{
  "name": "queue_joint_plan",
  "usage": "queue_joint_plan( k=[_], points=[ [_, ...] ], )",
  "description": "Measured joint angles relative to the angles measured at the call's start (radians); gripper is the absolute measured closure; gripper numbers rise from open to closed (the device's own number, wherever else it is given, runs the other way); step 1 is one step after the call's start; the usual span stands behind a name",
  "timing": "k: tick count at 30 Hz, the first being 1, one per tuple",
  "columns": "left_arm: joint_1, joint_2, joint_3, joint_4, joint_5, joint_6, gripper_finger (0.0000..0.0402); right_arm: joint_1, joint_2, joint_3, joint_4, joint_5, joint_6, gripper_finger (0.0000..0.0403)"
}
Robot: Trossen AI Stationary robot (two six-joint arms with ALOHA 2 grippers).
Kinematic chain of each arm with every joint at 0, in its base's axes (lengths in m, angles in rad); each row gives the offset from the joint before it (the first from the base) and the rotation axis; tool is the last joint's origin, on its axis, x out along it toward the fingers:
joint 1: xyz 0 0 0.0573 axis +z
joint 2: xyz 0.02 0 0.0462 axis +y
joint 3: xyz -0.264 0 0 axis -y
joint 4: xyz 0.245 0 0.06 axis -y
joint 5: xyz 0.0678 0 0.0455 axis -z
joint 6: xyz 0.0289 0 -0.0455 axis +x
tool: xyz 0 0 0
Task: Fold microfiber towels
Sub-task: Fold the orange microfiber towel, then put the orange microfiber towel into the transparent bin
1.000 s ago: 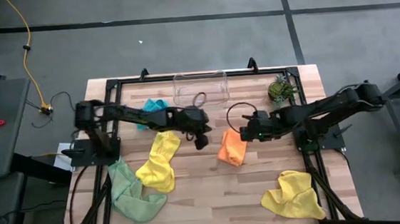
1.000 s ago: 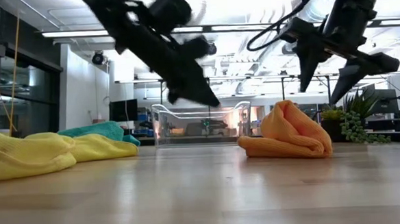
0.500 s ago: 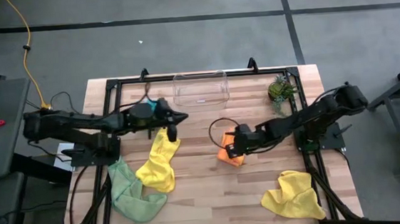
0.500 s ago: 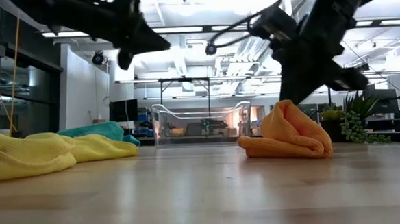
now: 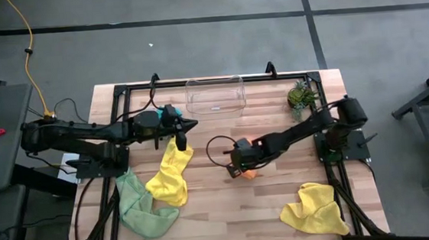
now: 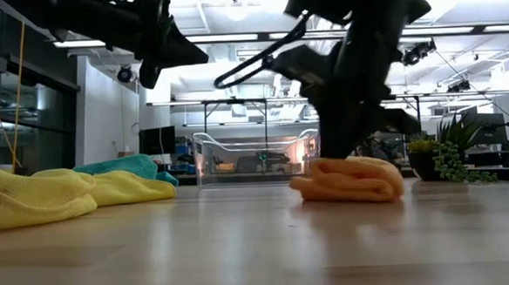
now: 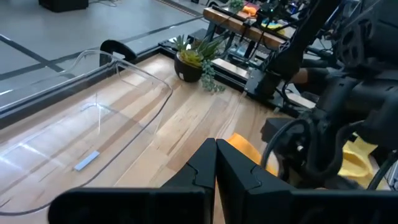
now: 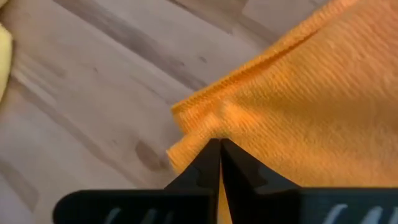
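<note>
The orange towel [image 5: 251, 170] lies bunched near the centre of the wooden table [image 5: 229, 211], its long axis level across the low view. The right gripper [image 5: 237, 164] is pressed down on it, fingers shut on top of the cloth. The left gripper [image 5: 182, 125] hangs clenched and empty above the upper end of a yellow towel [image 5: 170, 173], which runs lengthwise toward the front edge. A clear bin [image 5: 214, 95] stands at the back; a workshop room shows behind.
</note>
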Motion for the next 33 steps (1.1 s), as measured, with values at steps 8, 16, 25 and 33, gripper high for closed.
queue_joint_plan(
  k=[8, 16, 25, 33],
  points=[
    [0.000, 0.000, 0.000, 0.002, 0.000, 0.003, 0.0401, -0.026, -0.005, 0.012, -0.049, 0.002, -0.043, 0.0394],
    [0.002, 0.000, 0.000, 0.000, -0.007, 0.030, 0.0401, -0.034, -0.206, 0.011, -0.281, 0.075, -0.075, 0.0393],
    [0.038, -0.003, 0.000, -0.001, 0.009, 0.031, 0.0401, 0.026, -0.414, -0.201, -0.360, 0.027, 0.196, 0.0303],
    [0.071, -0.010, 0.000, 0.006, 0.048, 0.021, 0.0401, 0.074, -0.504, -0.498, 0.144, 0.056, 0.570, 0.0174]
  ],
)
